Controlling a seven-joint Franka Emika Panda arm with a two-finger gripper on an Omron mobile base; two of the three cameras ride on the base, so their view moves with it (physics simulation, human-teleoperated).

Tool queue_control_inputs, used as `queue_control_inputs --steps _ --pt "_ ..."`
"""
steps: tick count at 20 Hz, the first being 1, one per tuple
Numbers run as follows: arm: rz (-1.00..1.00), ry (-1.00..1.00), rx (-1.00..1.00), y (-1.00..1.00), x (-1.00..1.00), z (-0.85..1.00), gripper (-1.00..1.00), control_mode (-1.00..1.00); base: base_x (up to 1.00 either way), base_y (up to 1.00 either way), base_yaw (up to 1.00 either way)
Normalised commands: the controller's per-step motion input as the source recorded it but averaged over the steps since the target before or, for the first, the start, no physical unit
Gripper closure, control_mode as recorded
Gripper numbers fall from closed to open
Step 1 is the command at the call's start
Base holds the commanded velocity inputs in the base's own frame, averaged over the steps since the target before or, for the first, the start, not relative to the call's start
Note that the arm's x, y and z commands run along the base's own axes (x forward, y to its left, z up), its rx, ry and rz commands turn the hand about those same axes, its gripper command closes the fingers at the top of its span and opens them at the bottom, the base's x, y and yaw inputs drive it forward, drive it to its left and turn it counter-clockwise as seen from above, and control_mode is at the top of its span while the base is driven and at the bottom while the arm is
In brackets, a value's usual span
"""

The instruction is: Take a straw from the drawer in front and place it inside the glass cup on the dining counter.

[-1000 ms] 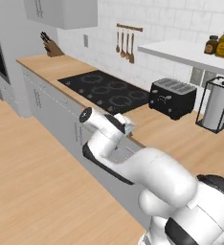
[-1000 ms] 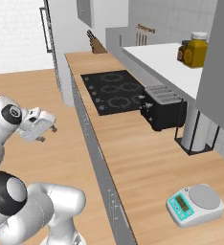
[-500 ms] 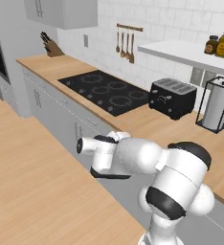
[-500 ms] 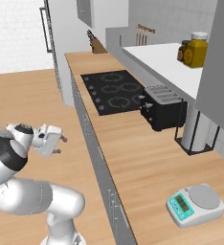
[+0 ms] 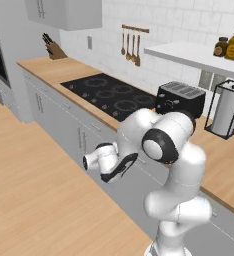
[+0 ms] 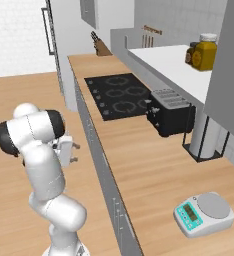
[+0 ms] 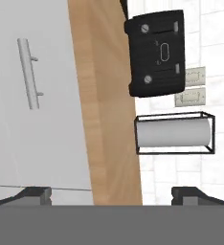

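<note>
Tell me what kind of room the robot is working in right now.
A home kitchen, by the look of it: a black cooktop set in a wood counter, a black toaster beside it, and utensils hanging on the tiled wall.

My arm [image 5: 176,165] is glossy white, rounded segments, dark grey round joint caps; white hand [image 5: 101,159] with black trim; small dark fingertips [image 7: 35,194].

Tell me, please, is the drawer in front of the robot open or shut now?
Shut. In the hand view the drawer front sits flush under the counter edge, its bar handle untouched, with no inside showing.
</note>
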Motion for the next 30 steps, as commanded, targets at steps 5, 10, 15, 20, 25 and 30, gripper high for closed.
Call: queue_control_inputs --steps 5,10,15,20,25,30 --pt "-0.07 0.03 -0.17 -0.11 0.51 -0.38 -1.00 -1.00 0.00 0.00 0.00" --pt "-0.06 0.09 -0.02 -0.29 0.45 -0.35 -1.00 -1.00 0.00 0.00 0.00" --pt "-0.02 0.05 0.01 -0.47 0.18 -0.19 -1.00 -1.00 0.00 0.00 0.00" --pt "0.04 0.03 0.16 -0.55 0.00 -0.01 -1.00 -1.00 0.00 0.00 0.00" --pt "0.16 0.04 0.25 -0.36 0.04 -0.01 -1.00 -1.00 0.00 0.00 0.00" --pt "0.16 0.09 0.16 -0.04 0.32 -0.24 -1.00 -1.00 0.00 0.00 0.00"
